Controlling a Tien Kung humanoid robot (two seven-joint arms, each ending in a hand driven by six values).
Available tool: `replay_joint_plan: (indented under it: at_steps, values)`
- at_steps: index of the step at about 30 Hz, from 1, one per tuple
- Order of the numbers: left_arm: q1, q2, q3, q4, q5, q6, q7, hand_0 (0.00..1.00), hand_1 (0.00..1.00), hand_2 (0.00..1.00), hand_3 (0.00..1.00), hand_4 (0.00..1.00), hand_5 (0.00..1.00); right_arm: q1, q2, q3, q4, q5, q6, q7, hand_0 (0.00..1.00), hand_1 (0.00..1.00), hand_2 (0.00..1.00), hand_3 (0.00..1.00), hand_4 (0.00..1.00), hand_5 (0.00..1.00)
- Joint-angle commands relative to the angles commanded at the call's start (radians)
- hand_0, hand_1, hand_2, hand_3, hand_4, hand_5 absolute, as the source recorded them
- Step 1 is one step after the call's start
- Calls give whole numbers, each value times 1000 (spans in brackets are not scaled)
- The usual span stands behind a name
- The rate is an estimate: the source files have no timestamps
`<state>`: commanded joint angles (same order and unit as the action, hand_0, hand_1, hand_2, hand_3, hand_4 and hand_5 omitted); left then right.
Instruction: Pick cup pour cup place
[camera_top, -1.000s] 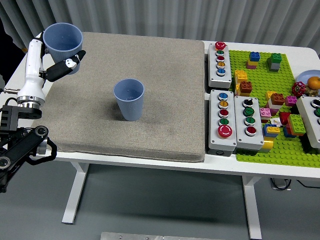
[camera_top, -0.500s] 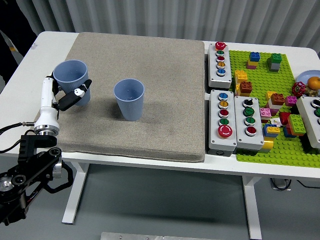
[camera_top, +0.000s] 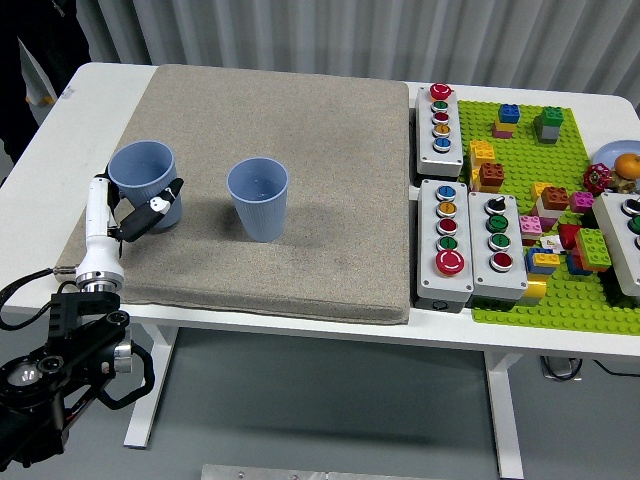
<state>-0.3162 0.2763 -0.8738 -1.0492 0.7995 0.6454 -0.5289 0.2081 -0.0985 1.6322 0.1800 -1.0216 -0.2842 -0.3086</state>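
Two blue plastic cups stand upright on the grey mat (camera_top: 300, 120). My left hand (camera_top: 135, 205), white with black fingers, is shut on the left cup (camera_top: 143, 180), which sits low at the mat's left side, touching it or just above it. The other blue cup (camera_top: 258, 198) stands alone near the mat's middle, a short way to the right of the held one. The left arm comes up from the lower left corner. My right arm is out of view.
Grey button boxes (camera_top: 467, 240) with coloured buttons stand right of the mat. To the right of them a green baseplate (camera_top: 520, 300) carries several loose bricks. A plate with an orange (camera_top: 627, 165) shows at the right edge. A dark figure (camera_top: 35, 40) stands at the top left.
My left hand has carried the cup from high at the back left corner down and towards me. It now sits low on the mat beside the middle cup.
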Motion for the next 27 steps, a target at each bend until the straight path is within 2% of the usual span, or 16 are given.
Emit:
replay_joint_plan:
  at_steps: [9,22,23,24,27]
  values:
    - [-5,0,12,30,-58,0,-52,532,551,640,571,737,246,1,0,2,0,-2,0,0,701,625,562,566,2,25]
    - [-7,-1,18,61,-37,0,-33,567,587,660,584,751,246,1,0,2,0,-3,1,-1,701,625,563,567,2,30]
    - [-6,-1,16,62,-28,0,-26,567,587,660,584,751,246,0,1,3,0,-4,1,-1,701,625,563,567,2,30]
    - [-6,-1,14,62,-19,0,-18,587,619,699,634,805,291,0,1,4,0,-4,1,-1,701,625,562,567,2,32]
    - [-5,0,8,61,14,0,5,587,619,699,634,805,291,0,1,4,0,-5,1,-1,701,625,562,567,2,32]
